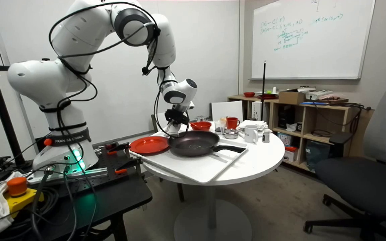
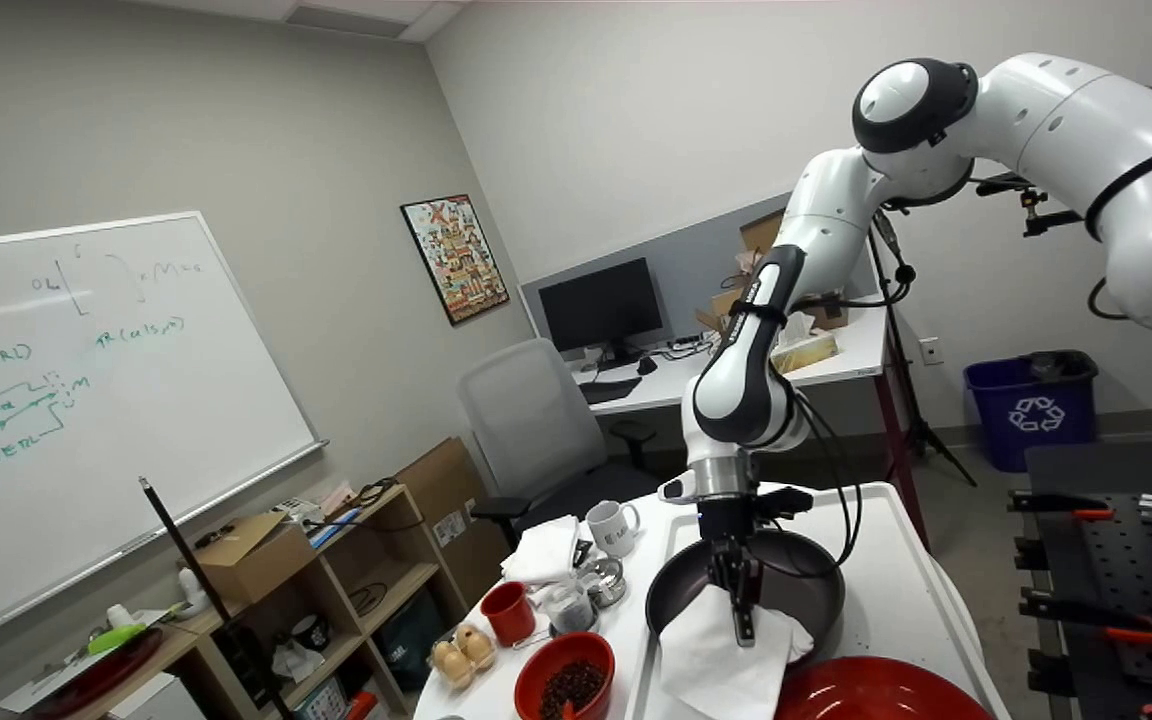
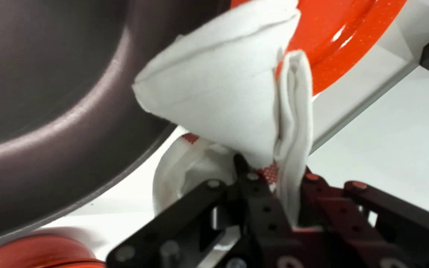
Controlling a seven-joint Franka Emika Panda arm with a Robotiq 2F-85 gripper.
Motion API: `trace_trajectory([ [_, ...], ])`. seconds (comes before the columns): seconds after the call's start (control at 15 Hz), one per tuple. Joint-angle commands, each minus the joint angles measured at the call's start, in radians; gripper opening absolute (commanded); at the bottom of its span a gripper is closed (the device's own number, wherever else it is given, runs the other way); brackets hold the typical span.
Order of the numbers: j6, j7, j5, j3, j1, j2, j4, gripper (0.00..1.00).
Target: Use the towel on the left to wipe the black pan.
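Observation:
The black pan (image 1: 193, 142) rests on a white tray (image 1: 196, 169), its handle pointing away from the robot base. It also shows in an exterior view (image 2: 821, 600) and at the left of the wrist view (image 3: 50, 74). My gripper (image 3: 276, 173) is shut on the towel (image 3: 218, 89), a white cloth with red markings, bunched between the fingers. In an exterior view the towel (image 2: 721, 660) hangs from the gripper (image 2: 744, 625) at the pan's edge beside the red plate. In the wrist view it overlaps the pan's rim; whether it touches the pan I cannot tell.
A red plate (image 1: 148, 145) lies on the tray beside the pan. A red bowl (image 2: 561, 675) with dark contents, a red mug (image 2: 508, 612), eggs (image 2: 463, 655), a white mug (image 2: 613, 528) and folded white cloth (image 2: 542, 550) stand behind the tray on the round table.

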Motion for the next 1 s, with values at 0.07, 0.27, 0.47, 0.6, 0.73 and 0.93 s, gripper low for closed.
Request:
trace_trajectory([
  [0.07,0.012,-0.089,0.063,0.072,-0.072,-0.033,-0.058,0.04],
  [0.27,0.098,-0.107,0.081,0.136,-0.146,-0.059,-0.113,0.04],
  [0.47,0.258,-0.073,0.074,0.226,-0.256,-0.066,-0.174,0.04],
  [0.6,0.385,-0.03,0.037,0.256,-0.309,-0.075,-0.207,0.04],
  [0.73,0.494,0.019,-0.006,0.259,-0.35,-0.091,-0.233,0.04],
  [0.93,0.618,0.131,-0.072,0.216,-0.375,-0.163,-0.263,0.04],
])
